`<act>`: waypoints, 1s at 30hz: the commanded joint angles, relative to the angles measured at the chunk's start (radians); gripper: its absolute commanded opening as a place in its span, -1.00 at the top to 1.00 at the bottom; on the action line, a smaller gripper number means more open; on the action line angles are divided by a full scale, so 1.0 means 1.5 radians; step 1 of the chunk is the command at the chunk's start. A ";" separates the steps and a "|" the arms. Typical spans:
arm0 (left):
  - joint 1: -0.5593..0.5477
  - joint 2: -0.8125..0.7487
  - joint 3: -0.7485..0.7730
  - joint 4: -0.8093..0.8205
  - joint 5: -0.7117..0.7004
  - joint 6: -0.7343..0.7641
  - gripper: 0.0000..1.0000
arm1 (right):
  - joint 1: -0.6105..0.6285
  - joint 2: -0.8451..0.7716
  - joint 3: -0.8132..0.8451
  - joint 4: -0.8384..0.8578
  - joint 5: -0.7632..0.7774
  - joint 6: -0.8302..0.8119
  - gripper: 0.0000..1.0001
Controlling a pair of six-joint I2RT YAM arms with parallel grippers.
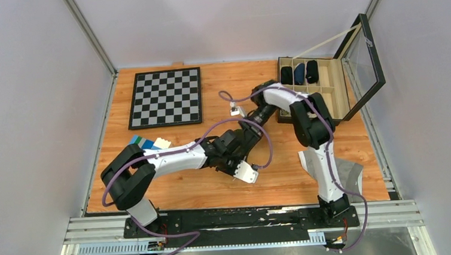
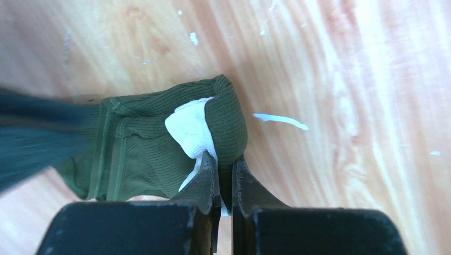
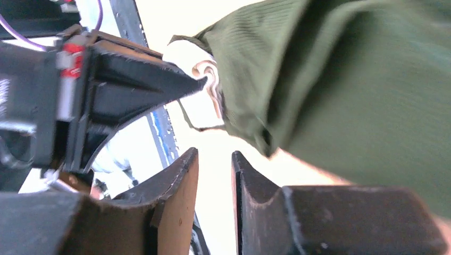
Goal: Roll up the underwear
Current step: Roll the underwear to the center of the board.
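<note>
Up close, green underwear [image 2: 154, 149] in left hand [image 2: 224, 159]; overhead, behind the arms [image 1: 236, 142].

I can read no words, numbers or brand marks anywhere in these views. The white tag [image 2: 190, 130] on the green underwear [image 2: 143, 143] is too blurred and creased for me to tell any print on it. The chessboard [image 1: 165, 97] at the far left shows only its plain squares, with nothing I can make out along its edge.
</note>
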 commanded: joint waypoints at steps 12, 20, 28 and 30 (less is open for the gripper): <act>0.097 0.298 0.327 -0.520 0.434 -0.136 1.00 | -0.287 -0.631 -0.241 0.415 0.275 0.088 0.29; 0.216 0.581 0.591 -0.816 0.654 -0.071 1.00 | -0.232 -0.754 -0.371 0.292 0.110 -0.065 0.34; 0.250 0.671 0.660 -0.818 0.683 -0.135 0.95 | 0.013 -0.700 -0.494 0.344 0.221 -0.141 0.40; 0.250 0.683 0.666 -0.818 0.681 -0.138 0.94 | 0.060 -0.659 -0.493 0.374 0.240 -0.142 0.42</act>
